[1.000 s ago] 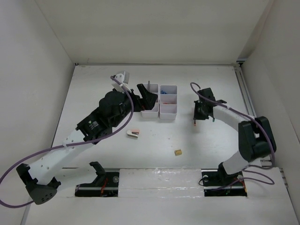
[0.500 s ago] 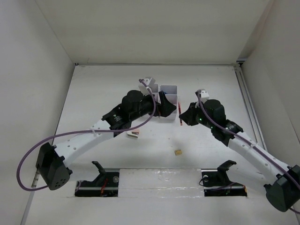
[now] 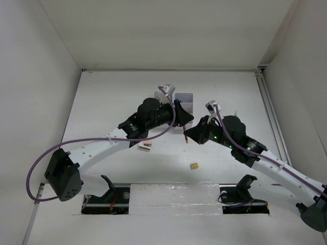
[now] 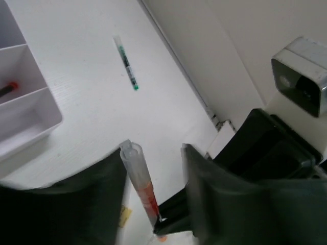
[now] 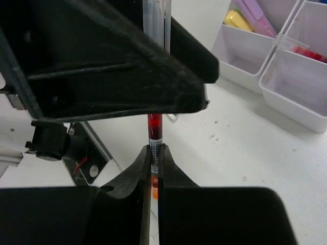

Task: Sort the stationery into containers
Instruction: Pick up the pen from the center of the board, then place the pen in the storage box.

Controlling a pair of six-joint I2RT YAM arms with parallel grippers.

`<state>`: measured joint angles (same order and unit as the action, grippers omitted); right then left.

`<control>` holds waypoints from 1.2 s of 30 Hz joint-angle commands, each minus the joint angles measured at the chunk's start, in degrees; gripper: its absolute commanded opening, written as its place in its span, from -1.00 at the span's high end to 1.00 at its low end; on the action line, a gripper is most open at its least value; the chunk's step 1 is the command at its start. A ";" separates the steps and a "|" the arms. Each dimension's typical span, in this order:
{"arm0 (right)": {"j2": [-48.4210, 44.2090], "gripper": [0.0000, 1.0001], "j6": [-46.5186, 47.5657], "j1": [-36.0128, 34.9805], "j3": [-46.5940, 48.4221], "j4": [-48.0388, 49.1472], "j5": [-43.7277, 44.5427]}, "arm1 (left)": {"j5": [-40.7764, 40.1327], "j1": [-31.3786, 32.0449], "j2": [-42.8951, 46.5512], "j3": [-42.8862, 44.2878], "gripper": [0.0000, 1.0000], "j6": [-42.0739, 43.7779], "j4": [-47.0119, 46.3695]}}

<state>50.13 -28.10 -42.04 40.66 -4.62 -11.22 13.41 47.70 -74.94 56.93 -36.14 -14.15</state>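
Note:
My right gripper (image 3: 188,133) (image 5: 155,153) is shut on the lower end of a red pen (image 3: 186,135) (image 5: 155,127), held upright in front of the containers (image 3: 184,97). The left gripper (image 3: 184,118) (image 4: 155,153) reaches over it. The pen's clear upper barrel (image 4: 138,173) stands between the left jaws against the left finger, with a gap to the right finger. Yellow (image 5: 236,19) and pink (image 5: 258,11) highlighters lie in one compartment, and a red pen (image 5: 306,51) (image 4: 6,89) in another.
A white-pink stapler (image 3: 145,145) lies on the table under the left arm. The tan eraser cube (image 3: 194,165) (image 4: 124,215) sits nearer the front. A green-marked pen (image 4: 126,62) lies on the table towards the right wall.
The right gripper has lifted the red pen from the table and carried it left towards the left gripper. The left gripper followed, and its jaws narrowed around the pen's upper end.

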 commanded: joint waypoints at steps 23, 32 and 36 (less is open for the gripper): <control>-10.57 -1.00 -10.57 -1.20 -4.45 -14.10 35.22 | -32.37 1.08 -12.85 5.38 1.00 15.48 -30.57; -12.77 -1.00 -10.57 -1.20 -5.86 -14.36 34.77 | -40.48 -0.59 -26.22 11.19 1.00 17.42 -37.34; -14.70 -1.00 -11.19 -1.20 -6.91 -14.89 36.01 | -42.59 -0.59 -30.35 13.21 1.00 17.42 -37.35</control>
<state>37.10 -38.50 -43.20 34.57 -19.49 22.79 -25.85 47.48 -104.60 67.13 -19.75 -46.26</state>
